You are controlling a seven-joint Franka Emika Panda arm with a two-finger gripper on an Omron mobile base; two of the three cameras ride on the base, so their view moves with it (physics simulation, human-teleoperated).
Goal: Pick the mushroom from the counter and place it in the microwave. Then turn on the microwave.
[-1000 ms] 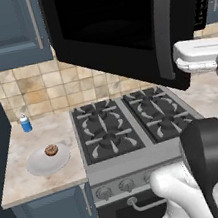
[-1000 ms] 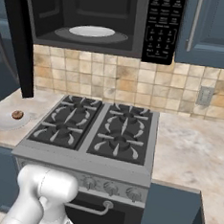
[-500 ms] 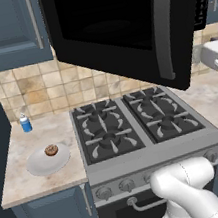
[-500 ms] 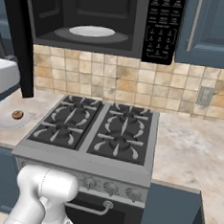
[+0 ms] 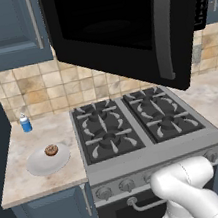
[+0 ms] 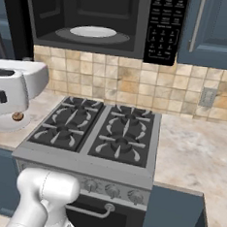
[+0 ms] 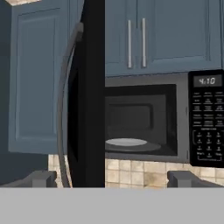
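Microwave open, mushroom on its plate

We see the mushroom [image 5: 51,150] resting on a white plate [image 5: 39,165] on the surface [image 5: 28,183] left of the stove [image 5: 134,127], near a blue bottle [image 5: 26,123]. The microwave [image 6: 104,17] hangs above with its door [image 5: 133,30] swung wide. Our hand [image 7: 111,178] faces it, fingers [image 7: 41,178] spread apart and empty.
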